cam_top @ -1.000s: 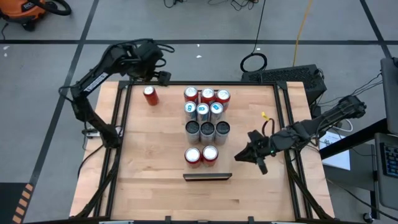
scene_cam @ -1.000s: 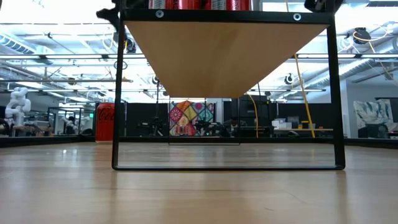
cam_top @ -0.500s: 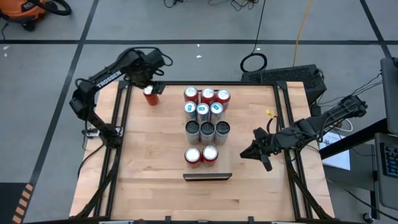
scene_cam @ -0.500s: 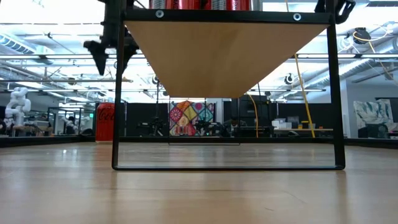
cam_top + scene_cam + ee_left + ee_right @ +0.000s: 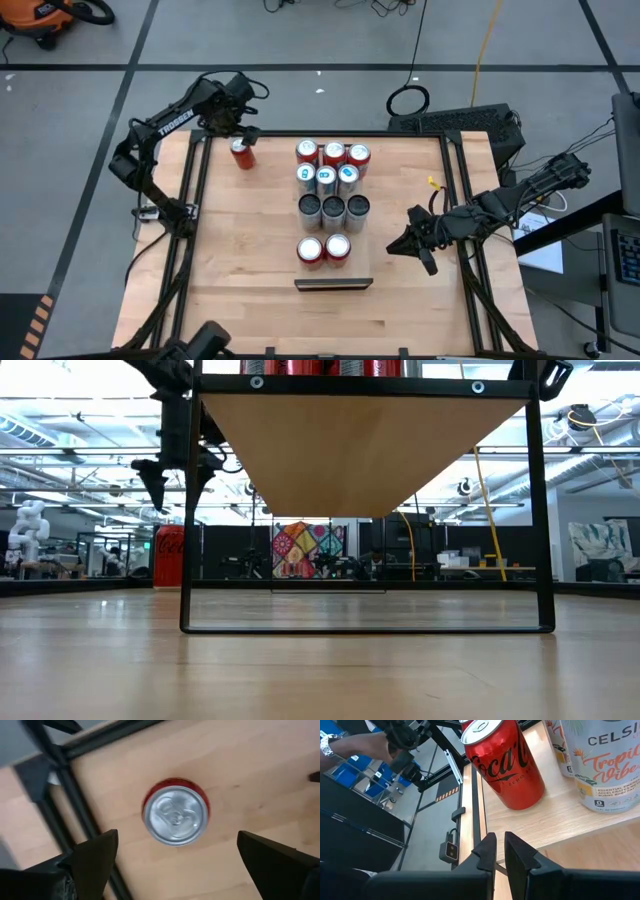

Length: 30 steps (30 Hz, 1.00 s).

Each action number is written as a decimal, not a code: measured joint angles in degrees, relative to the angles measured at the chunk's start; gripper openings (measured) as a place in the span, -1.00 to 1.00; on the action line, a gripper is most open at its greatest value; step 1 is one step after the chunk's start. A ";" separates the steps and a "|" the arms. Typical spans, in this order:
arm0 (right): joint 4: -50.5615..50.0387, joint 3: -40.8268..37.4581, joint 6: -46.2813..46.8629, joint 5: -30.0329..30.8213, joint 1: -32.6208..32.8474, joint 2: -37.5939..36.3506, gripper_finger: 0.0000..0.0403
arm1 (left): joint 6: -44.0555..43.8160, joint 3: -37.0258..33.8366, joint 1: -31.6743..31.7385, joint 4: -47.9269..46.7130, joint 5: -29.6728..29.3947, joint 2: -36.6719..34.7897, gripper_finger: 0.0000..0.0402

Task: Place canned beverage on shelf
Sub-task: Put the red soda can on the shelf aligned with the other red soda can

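Observation:
A lone red can (image 5: 241, 155) stands upright on the tabletop near its far left corner; the low view shows it too (image 5: 168, 555). My left gripper (image 5: 176, 837) hangs open straight above it, pointing down, one finger on either side of the can's silver top (image 5: 175, 815) and above it, touching nothing. The shelf (image 5: 334, 272), a raised pale board on a black frame, runs down the table's middle. My right gripper (image 5: 398, 247) hovers shut to the right of the shelf's near end, pointing at a red can (image 5: 505, 762) standing there.
Several red, white and dark cans (image 5: 333, 209) stand in rows on the shelf. The table's black frame rail (image 5: 75, 810) runs close beside the lone can. Bare tabletop (image 5: 250, 250) lies left and right of the shelf. A person's arm (image 5: 350, 745) shows beyond the table.
My left gripper has swung in from beyond the table's far edge to above the lone red can and has come down toward it, pointing more steeply down. The can has stayed where it was.

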 joint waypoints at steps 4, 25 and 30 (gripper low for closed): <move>-0.03 0.00 -0.04 0.00 -0.01 0.00 -0.92 | 1.00 -1.28 0.96 1.85 2.27 0.00 0.99; -0.06 0.00 0.02 -0.17 -0.01 0.00 -0.92 | -1.32 -12.29 0.92 13.70 1.20 0.00 0.99; -0.06 0.00 0.36 -0.09 -0.01 0.00 -0.92 | -3.28 -12.91 0.92 13.61 1.24 0.02 0.98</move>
